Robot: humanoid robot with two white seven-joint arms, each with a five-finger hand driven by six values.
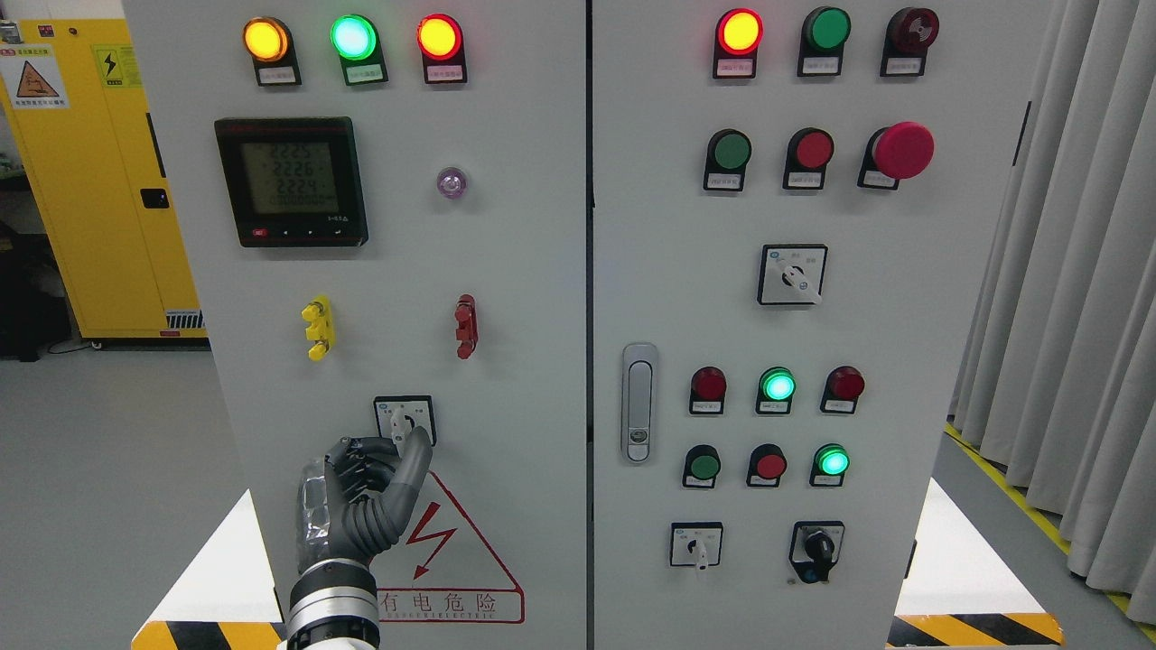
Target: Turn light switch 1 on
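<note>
**Item: left hand at rotary switch, lower left door of control cabinet**

Location. The light switch [404, 421], a small selector with a pale knob on a square plate, sits low on the left door of the grey cabinet [506, 298], just above the red-bordered warning triangle [449, 551] and below the yellow handle [318, 328] and red handle [465, 326].

Hand. The left hand [366, 501] rises from the bottom edge. Its fingers [361, 462] are curled in close, not spread; the thumb [414, 465] stretches up to the knob's lower edge. It appears to touch or nearly touch the knob, though actual contact cannot be confirmed. Nothing is carried. The right hand is not on view.

Step in hand. Judged as the approach and first purchase on the knob; the turn itself looks not yet made.

Next move calls for. Thumb and a finger pinching the knob from both sides, then a firm twist of the wrist without slipping off.
</note>
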